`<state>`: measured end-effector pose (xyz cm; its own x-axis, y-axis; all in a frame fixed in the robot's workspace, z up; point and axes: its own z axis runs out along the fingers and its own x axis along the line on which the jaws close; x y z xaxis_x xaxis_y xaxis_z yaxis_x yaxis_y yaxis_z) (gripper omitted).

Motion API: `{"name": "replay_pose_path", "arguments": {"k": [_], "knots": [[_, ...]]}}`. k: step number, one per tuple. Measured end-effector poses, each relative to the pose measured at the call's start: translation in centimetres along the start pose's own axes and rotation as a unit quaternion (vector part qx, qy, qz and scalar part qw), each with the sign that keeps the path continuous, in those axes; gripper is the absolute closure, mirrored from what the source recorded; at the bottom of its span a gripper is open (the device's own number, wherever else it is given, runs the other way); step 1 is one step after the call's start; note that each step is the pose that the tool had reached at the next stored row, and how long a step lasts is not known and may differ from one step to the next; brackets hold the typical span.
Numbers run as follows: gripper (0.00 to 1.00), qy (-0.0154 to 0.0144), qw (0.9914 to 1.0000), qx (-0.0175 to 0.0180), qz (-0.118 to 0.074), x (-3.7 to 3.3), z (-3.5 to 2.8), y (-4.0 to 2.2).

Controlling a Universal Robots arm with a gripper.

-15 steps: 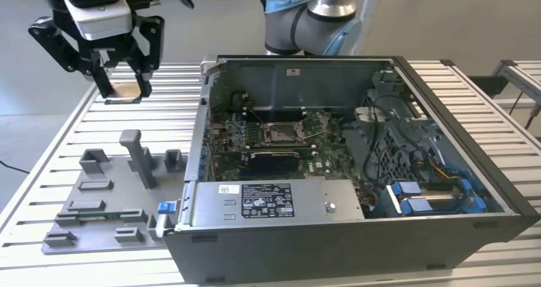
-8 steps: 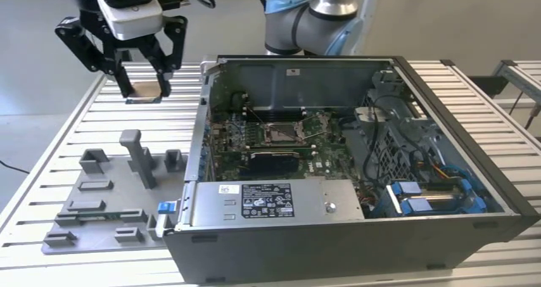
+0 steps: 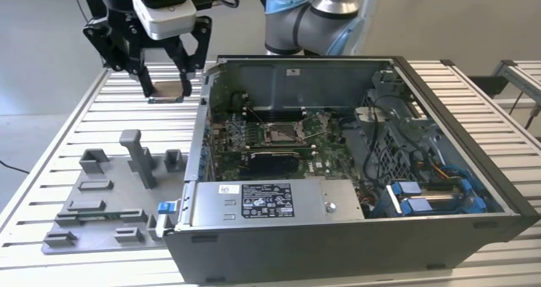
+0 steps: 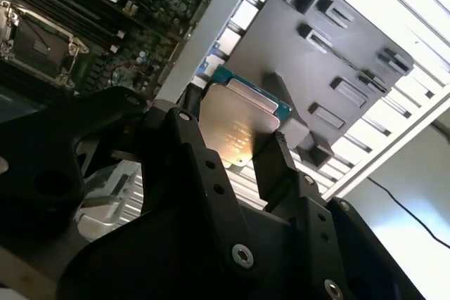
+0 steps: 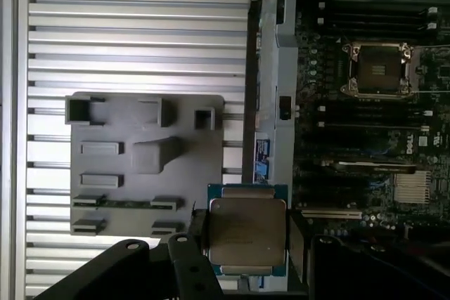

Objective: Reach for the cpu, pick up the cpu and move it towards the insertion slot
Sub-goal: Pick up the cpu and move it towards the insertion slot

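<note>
Gripper (image 4: 242,147) pinching the cpu (image 5: 246,233) by two edges, hanging just outside the open computer case (image 3: 338,255), case holding the green board (image 3: 325,163), insertion slot (image 3: 280,132) lying on it.

The jaws, gripping the chip (image 5: 246,233), are hanging in open air above the counter (image 3: 68,125), just outside the computer case (image 3: 338,249). The case's side wall (image 3: 201,128) is standing between them and the socket (image 3: 279,133). The case top is lying open, leaving passage over that wall and open space above the socket. A power supply box (image 3: 270,201) is bounding the board on the near side. Cables (image 3: 372,147) and a metal cage (image 3: 406,132) are crowding the exterior view's right. On the counter, a grey fixture plate (image 3: 101,204) with an upright post (image 3: 135,157) is taking up room beside the case.
</note>
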<state>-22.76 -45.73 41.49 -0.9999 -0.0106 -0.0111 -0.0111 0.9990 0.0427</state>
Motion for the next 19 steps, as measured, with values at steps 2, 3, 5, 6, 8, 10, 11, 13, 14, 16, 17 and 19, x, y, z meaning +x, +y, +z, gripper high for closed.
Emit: {"name": "replay_pose_path", "arguments": {"k": [2,3,5,6,8,10,11,13,14,16,17,19], "knots": [[1.00,0.0000,1.00000,0.0000,0.000,-0.69,0.01,-0.01],[1.00,0.0000,1.00000,0.0000,0.000,-1.02,0.02,-0.01],[1.00,0.0000,1.00000,0.0000,0.000,-1.72,0.04,-0.02],[1.00,0.0000,1.00000,0.0000,0.000,-2.08,0.04,-0.02],[1.00,0.0000,1.00000,0.0000,0.000,-2.74,0.05,-0.03],[1.00,0.0000,1.00000,0.0000,0.000,-3.38,0.06,-0.04],[1.00,0.0000,1.00000,0.0000,0.000,-3.69,0.07,-0.04],[1.00,0.0000,1.00000,0.0000,0.000,-4.30,0.08,-0.05],[1.00,0.0000,1.00000,0.0000,0.000,-4.61,0.08,-0.05],[1.00,0.0000,1.00000,0.0000,0.000,-5.20,0.09,-0.06],[1.00,0.0000,1.00000,0.0000,0.000,-5.48,0.10,-0.06],[1.00,0.0000,1.00000,0.0000,0.000,-6.08,0.10,-0.07]]}}
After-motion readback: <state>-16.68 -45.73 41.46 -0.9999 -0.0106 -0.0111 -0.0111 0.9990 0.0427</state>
